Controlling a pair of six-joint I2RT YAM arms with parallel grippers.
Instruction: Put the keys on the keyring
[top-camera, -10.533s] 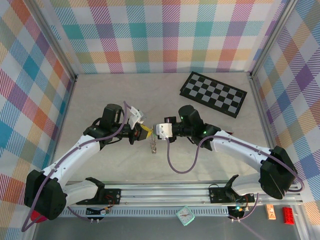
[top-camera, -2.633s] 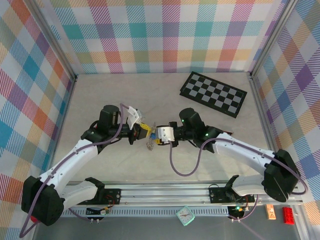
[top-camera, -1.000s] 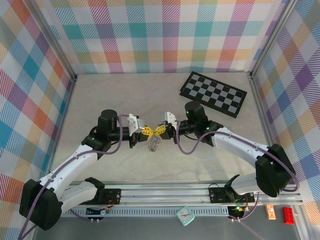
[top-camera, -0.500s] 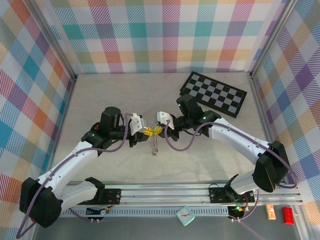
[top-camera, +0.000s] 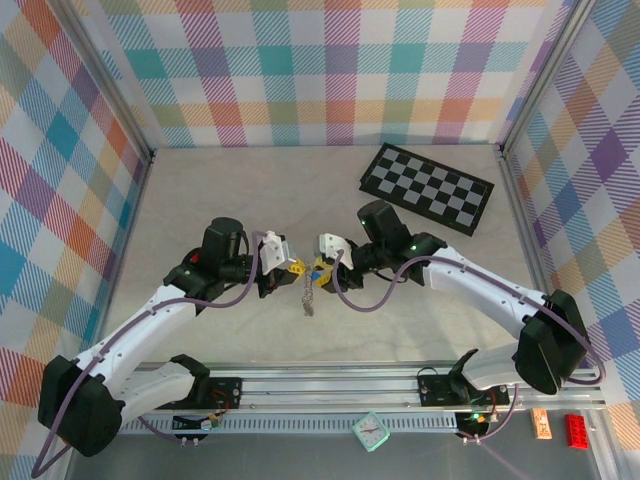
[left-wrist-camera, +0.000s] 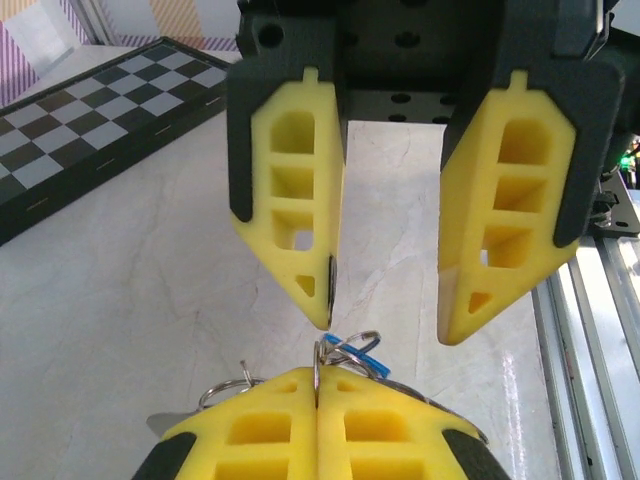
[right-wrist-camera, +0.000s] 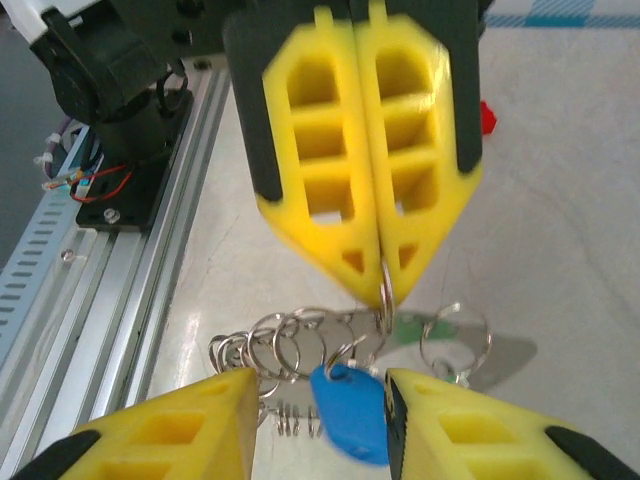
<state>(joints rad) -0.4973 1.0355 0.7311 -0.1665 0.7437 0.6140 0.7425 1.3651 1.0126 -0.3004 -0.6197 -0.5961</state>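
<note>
My left gripper (top-camera: 291, 268) is shut on the thin grey keyring (top-camera: 308, 292), which hangs below it with several small rings (right-wrist-camera: 268, 345). In the left wrist view my shut left gripper (left-wrist-camera: 318, 382) pinches the keyring's wire (left-wrist-camera: 318, 358) edge-on. My right gripper (top-camera: 322, 270) faces it, open. A blue-headed key (right-wrist-camera: 352, 410) dangles, blurred, between the spread fingers of my right gripper (right-wrist-camera: 320, 380); its small ring sits by the keyring wire (right-wrist-camera: 385, 293). The same blue key (left-wrist-camera: 360, 350) shows just past my left fingertips. A green key head (right-wrist-camera: 415, 331) with a ring lies behind.
A black-and-white chequered board (top-camera: 427, 187) lies at the back right of the pale table (top-camera: 220, 200). An aluminium rail (top-camera: 370, 385) runs along the near edge. Checked walls close three sides. A small red piece (right-wrist-camera: 487, 117) shows on the table beyond the left gripper.
My right gripper has gone from shut to open and shifted slightly nearer and lower. The left gripper stays shut on the keyring, almost unmoved.
</note>
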